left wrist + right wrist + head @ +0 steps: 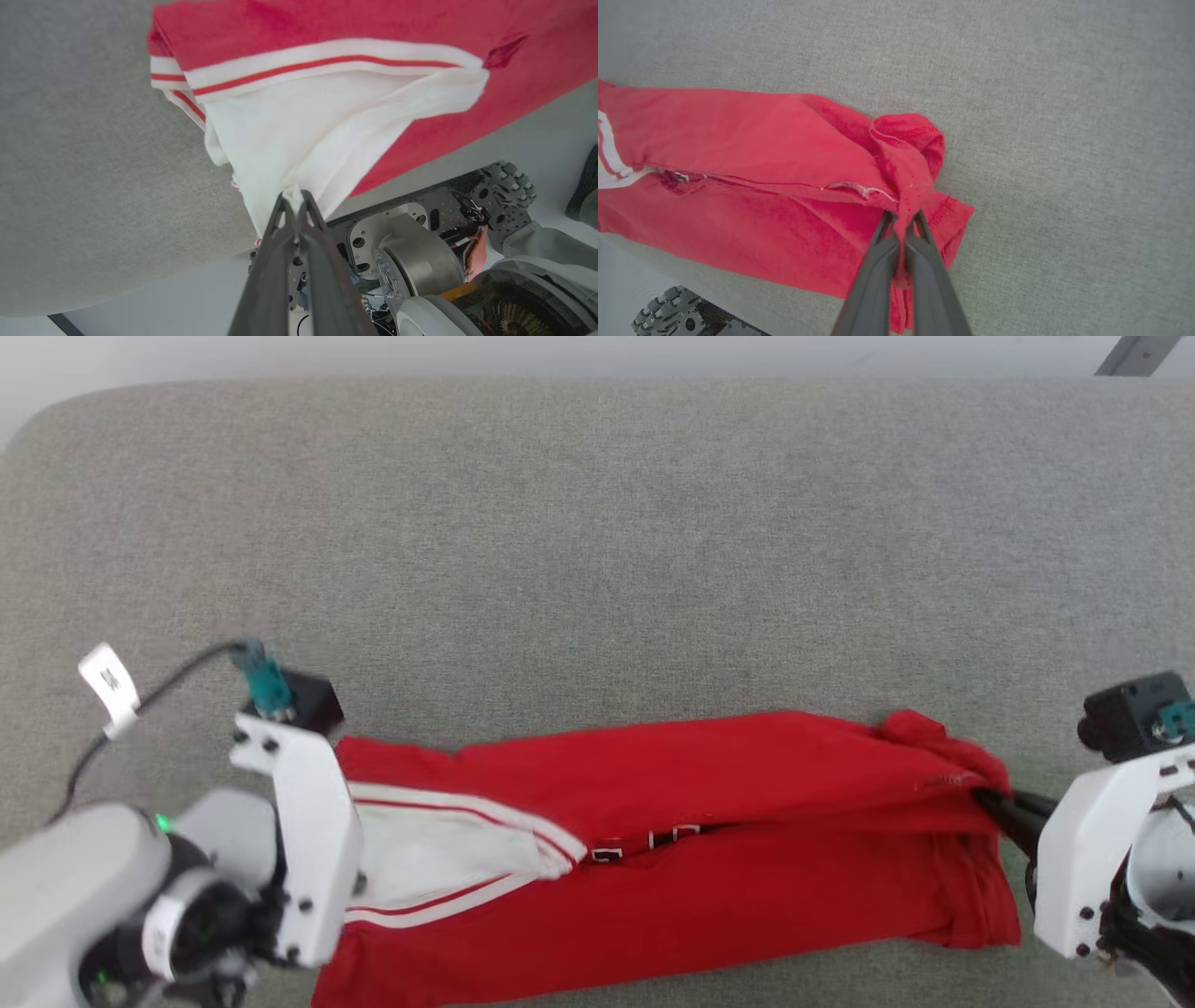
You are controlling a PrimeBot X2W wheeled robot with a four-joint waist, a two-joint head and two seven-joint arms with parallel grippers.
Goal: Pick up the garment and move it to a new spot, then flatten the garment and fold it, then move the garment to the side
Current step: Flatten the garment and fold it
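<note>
The garment (728,784), a red shirt with white, red-striped sleeve ends, lies stretched in a long band across the near part of the grey padded surface (597,569). In the left wrist view my left gripper (295,198) is shut on a bunch of the white sleeve fabric (303,135) at the garment's left end. My right gripper (903,219) is shut on a gathered fold of red cloth (761,154) at the right end, and its dark fingers (1004,807) also show in the head view. There the left arm's white wrist bracket (308,840) hides the left fingertips.
The padded surface extends far and wide behind the garment. Its near edge runs just under the cloth (140,280). My wheeled base (420,261) sits below that edge. A black cable with a white tag (110,686) loops off the left wrist.
</note>
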